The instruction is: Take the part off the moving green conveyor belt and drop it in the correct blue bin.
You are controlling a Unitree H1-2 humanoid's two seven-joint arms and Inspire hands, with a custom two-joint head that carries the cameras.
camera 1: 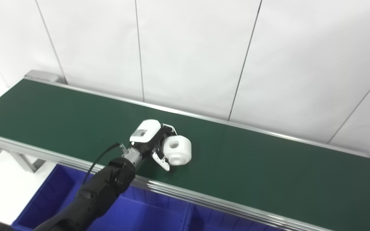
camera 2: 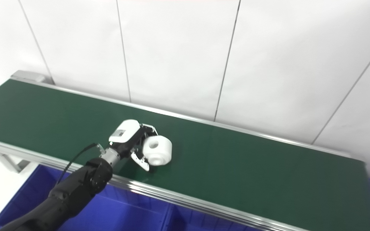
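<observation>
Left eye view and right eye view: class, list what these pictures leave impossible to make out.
- Right hand: in neither view.
- Blue bin: cut off by the bottom edge, partly behind the belt frame and arm; contents unseen.
- Green conveyor belt: motion unreadable.

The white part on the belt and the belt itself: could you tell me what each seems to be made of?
The white part looks like moulded or printed plastic: matte, uniform white, soft rounded edges, a round hole in its face. The conveyor belt looks like dark green rubber or PVC sheet with a low, even sheen, framed by a pale metal-looking rail. The left hand is at the part; the grip is unclear.
</observation>
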